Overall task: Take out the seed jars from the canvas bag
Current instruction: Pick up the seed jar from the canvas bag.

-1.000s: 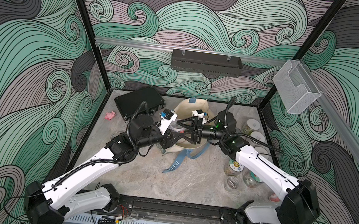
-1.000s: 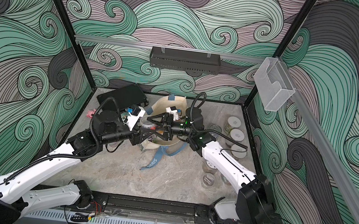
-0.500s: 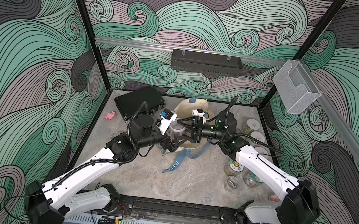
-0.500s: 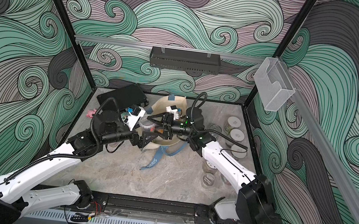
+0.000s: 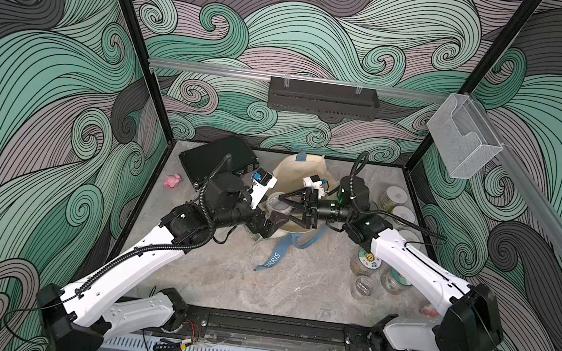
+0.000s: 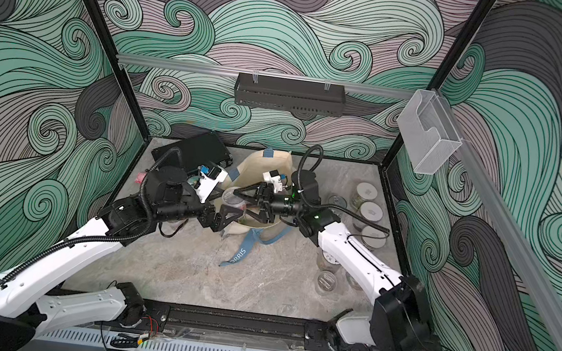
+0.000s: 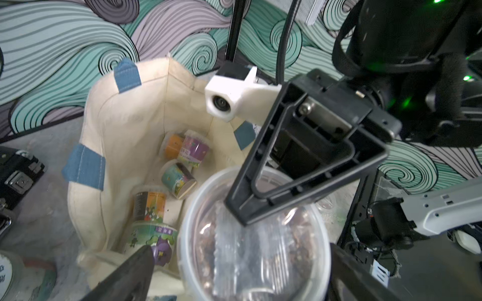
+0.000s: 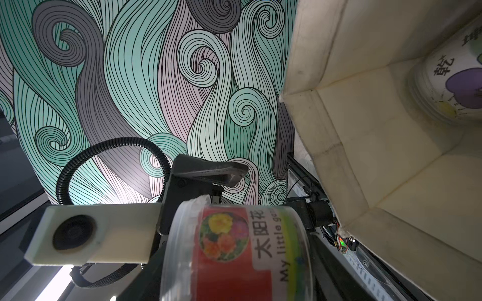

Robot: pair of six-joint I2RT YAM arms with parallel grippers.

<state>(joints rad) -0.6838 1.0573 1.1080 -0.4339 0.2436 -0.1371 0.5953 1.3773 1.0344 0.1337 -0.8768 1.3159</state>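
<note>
Your left hand (image 7: 240,258) stands released while the right hand (image 5: 283,206) grasps the clear, red-labelled plastic seed jar (image 8: 234,255), mid-frame in both top views above the cream canvas bag (image 5: 294,172), so lift it clear before swinging toward the clear lidded jars (image 5: 365,261) at lower right.

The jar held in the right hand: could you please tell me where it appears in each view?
Top view: the jar sits near centre.
Top view: the jar sits slightly left of centre.
Left wrist: the jar fills the foreground, end-on.
Right wrist: the jar is nearest the camera, red label showing.
Shared landmark: the canvas bag.
</note>
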